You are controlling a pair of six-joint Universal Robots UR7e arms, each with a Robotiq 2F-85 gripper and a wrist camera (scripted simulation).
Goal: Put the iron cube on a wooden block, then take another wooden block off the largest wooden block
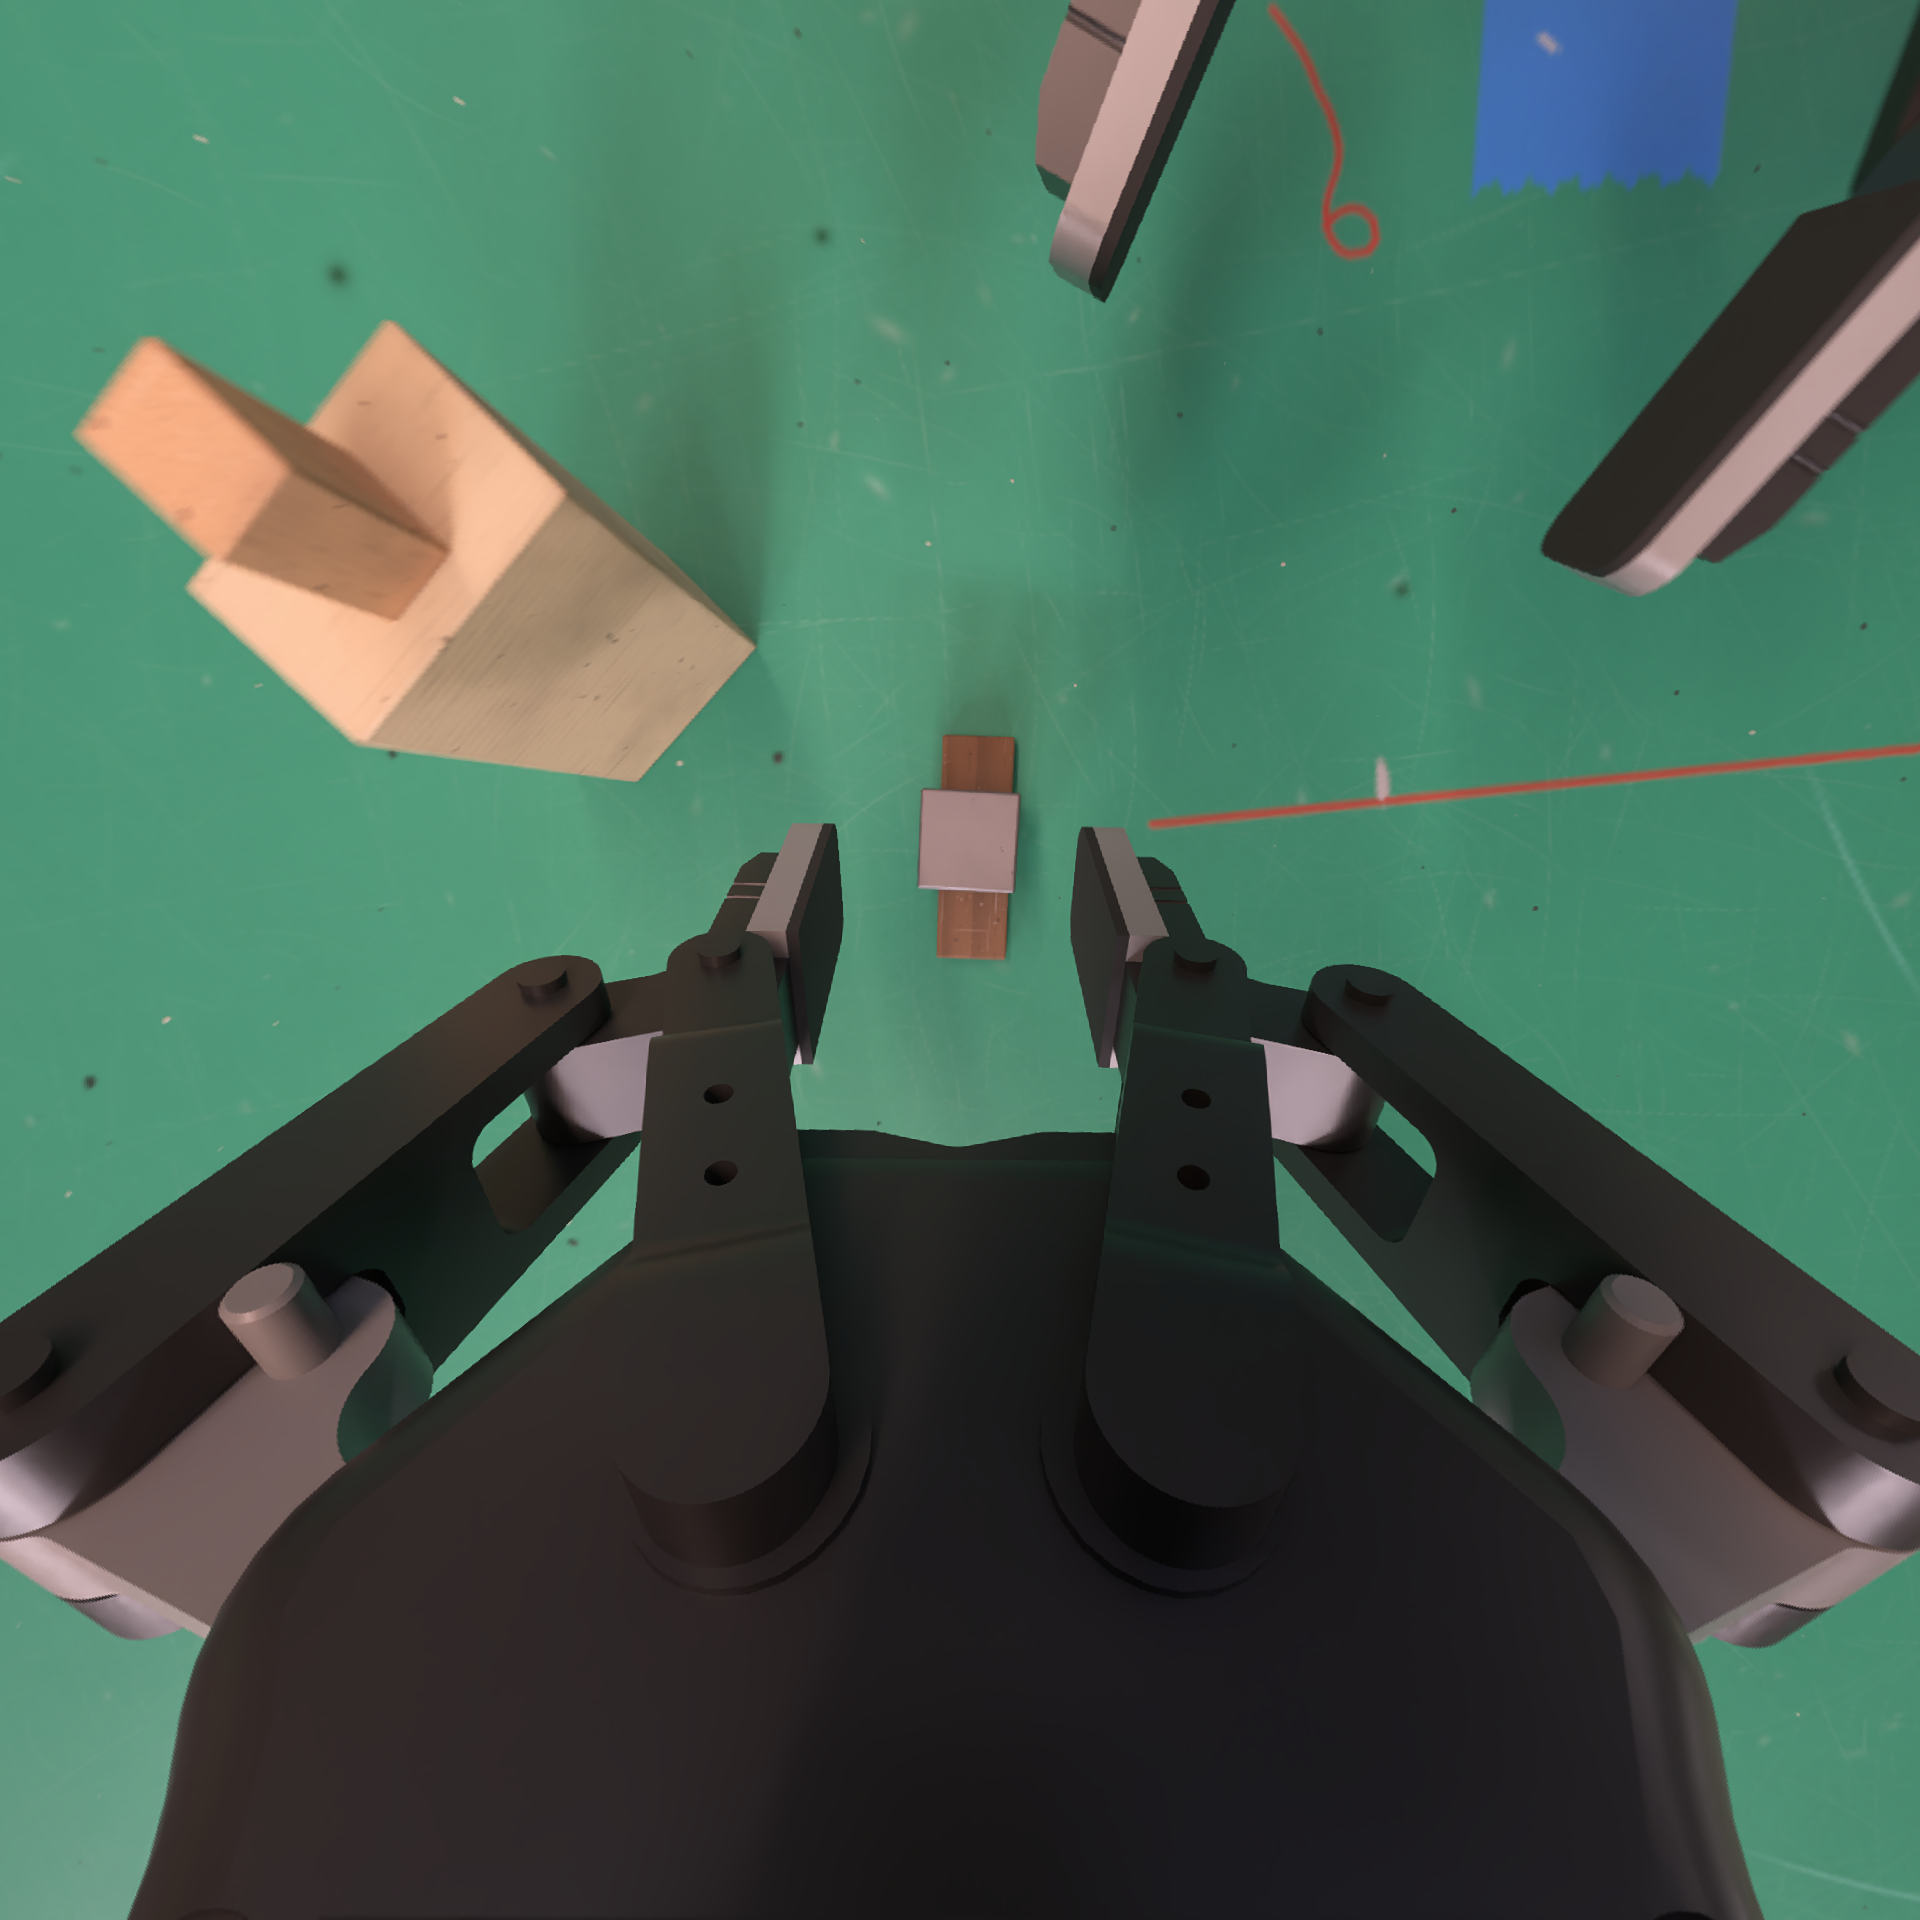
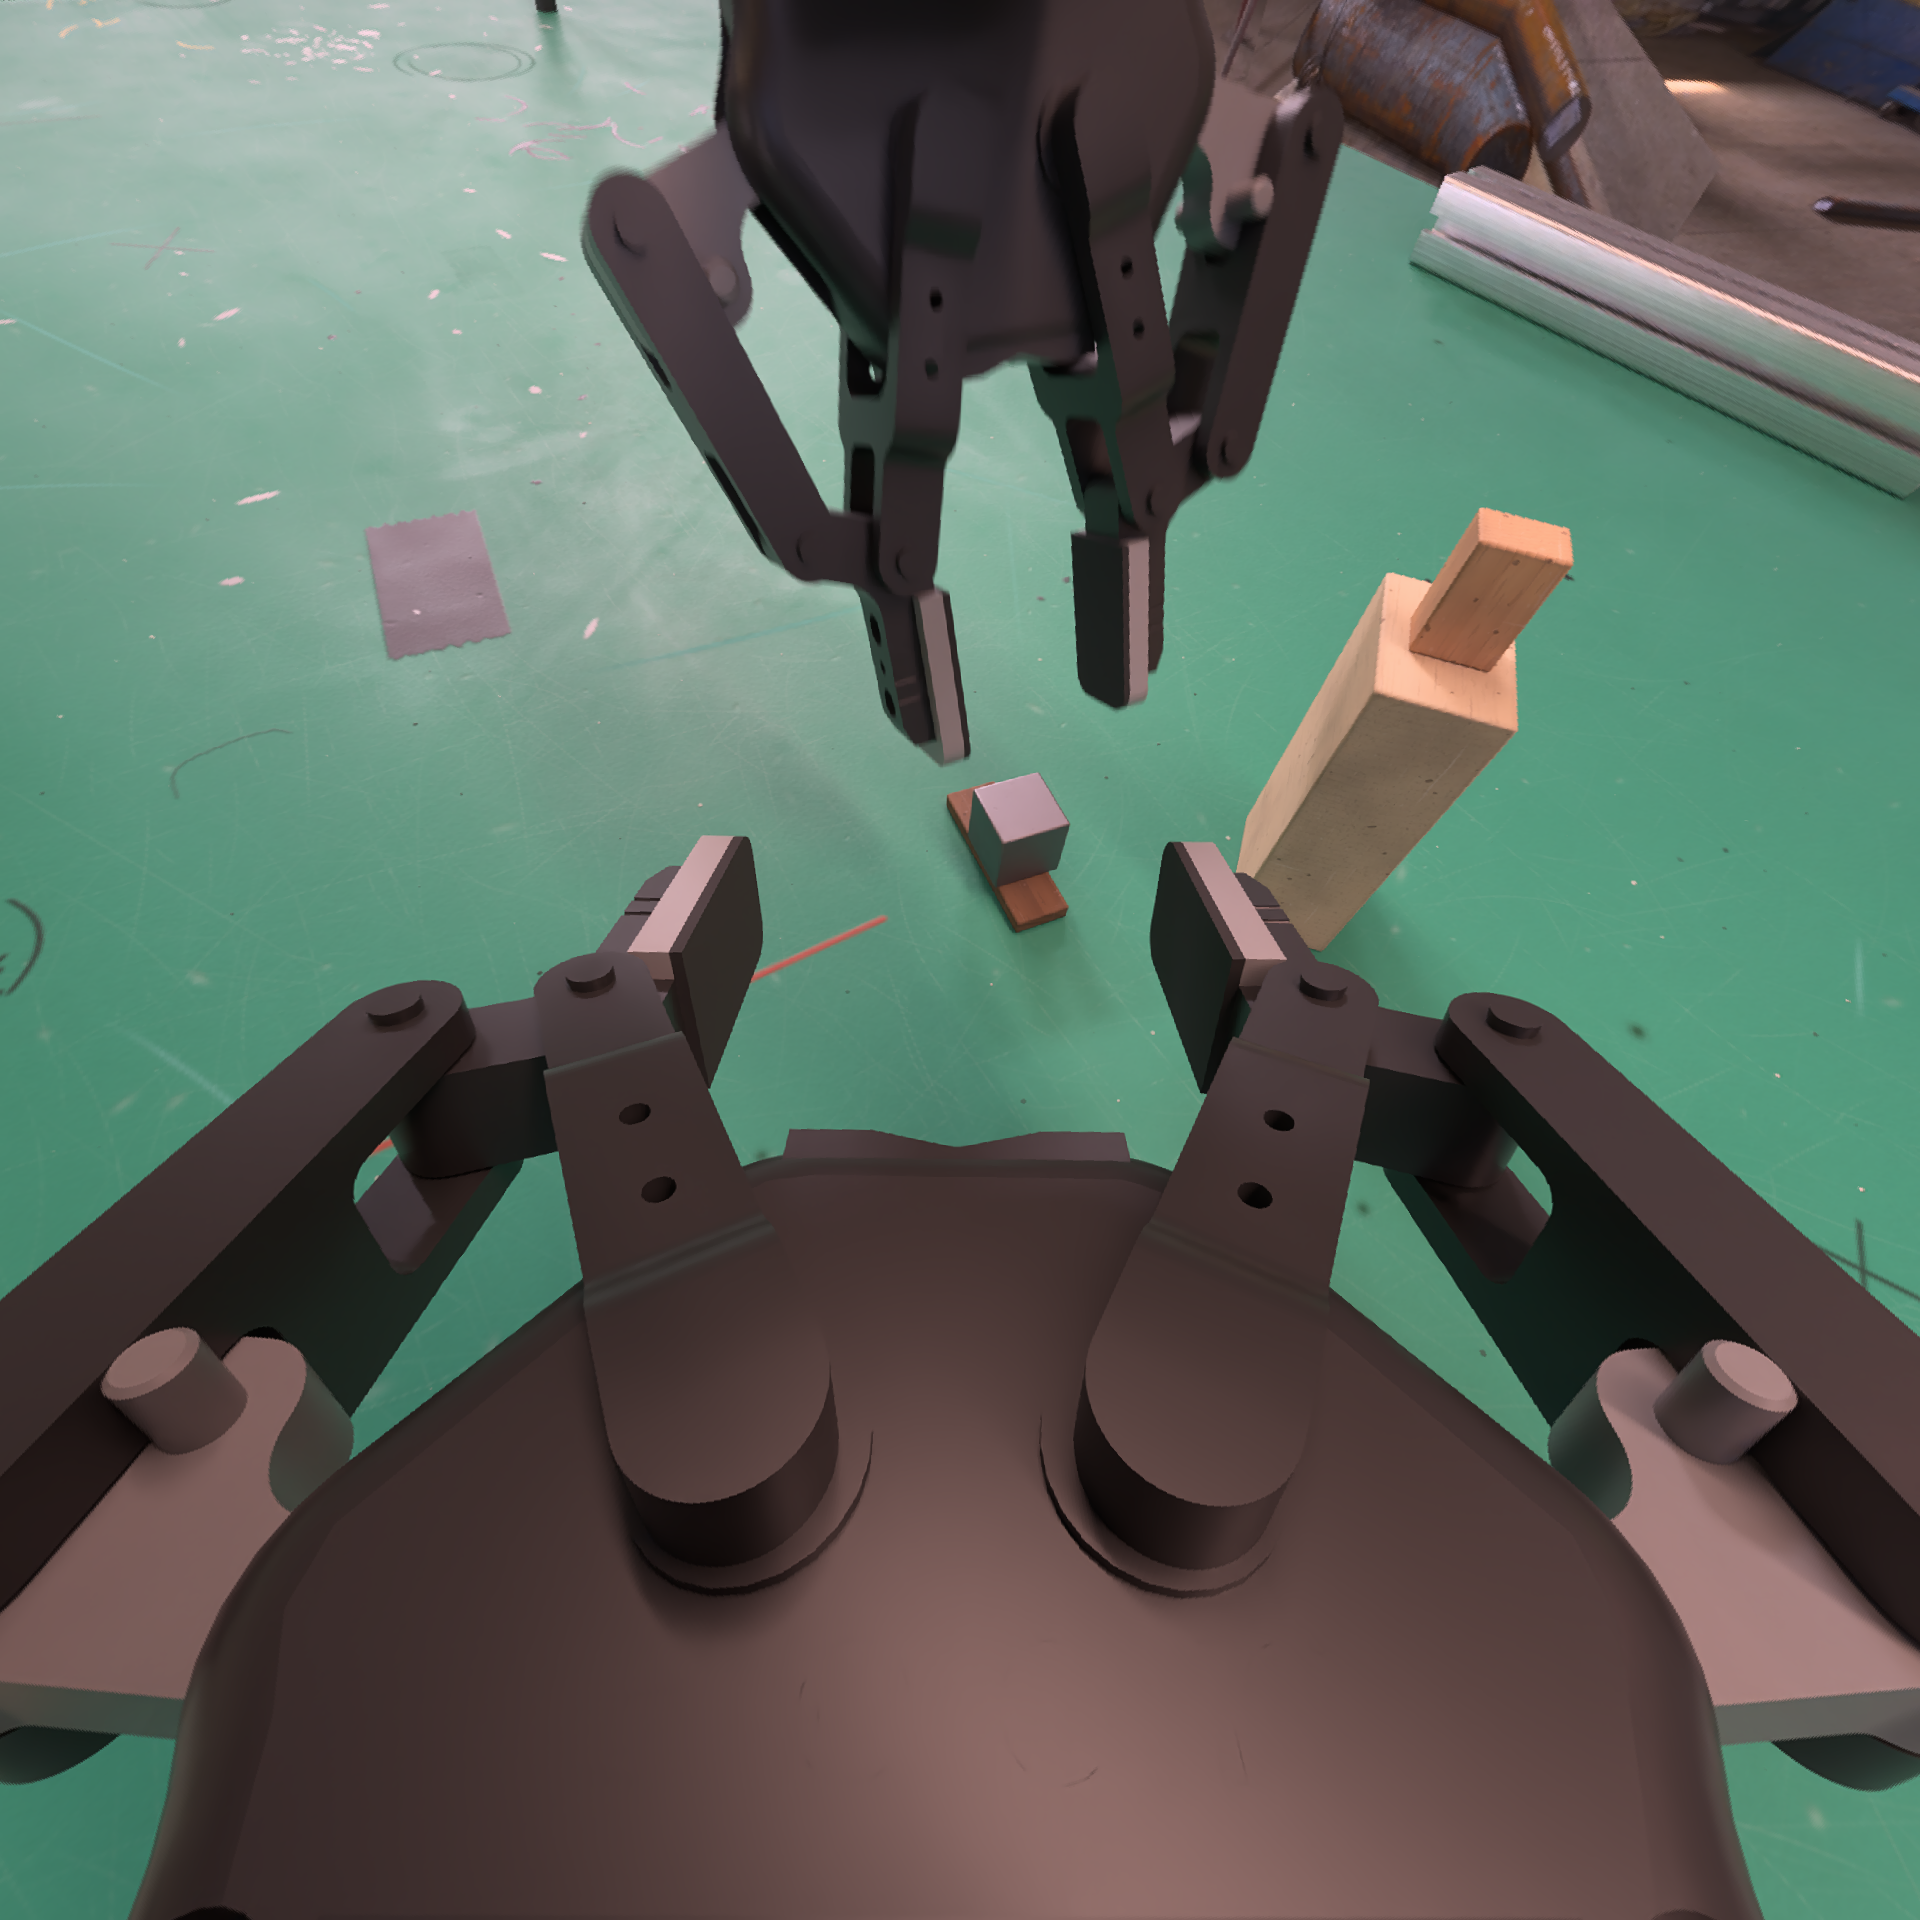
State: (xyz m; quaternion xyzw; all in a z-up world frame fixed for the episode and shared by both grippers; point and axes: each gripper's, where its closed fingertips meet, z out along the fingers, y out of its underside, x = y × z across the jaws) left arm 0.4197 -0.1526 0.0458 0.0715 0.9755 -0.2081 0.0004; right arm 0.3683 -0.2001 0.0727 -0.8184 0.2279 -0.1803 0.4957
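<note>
The left claw (image 1: pixel 956 883) points straight down, its two fingers spread apart with nothing between the pads. The right claw (image 2: pixel 956 914) tilts forward and down, its fingers spread wider, also empty. Seen from the right wrist, the left claw (image 2: pixel 1029 707) hangs in the air just ahead of the right one.

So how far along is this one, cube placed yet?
Done: the iron cube sits on the thin dark wooden block, with the open left gripper above it, holding nothing. In hand: nothing; the right gripper is open and empty too. Left: the small wooden block is on top of the largest wooden block, not yet removed.
</note>
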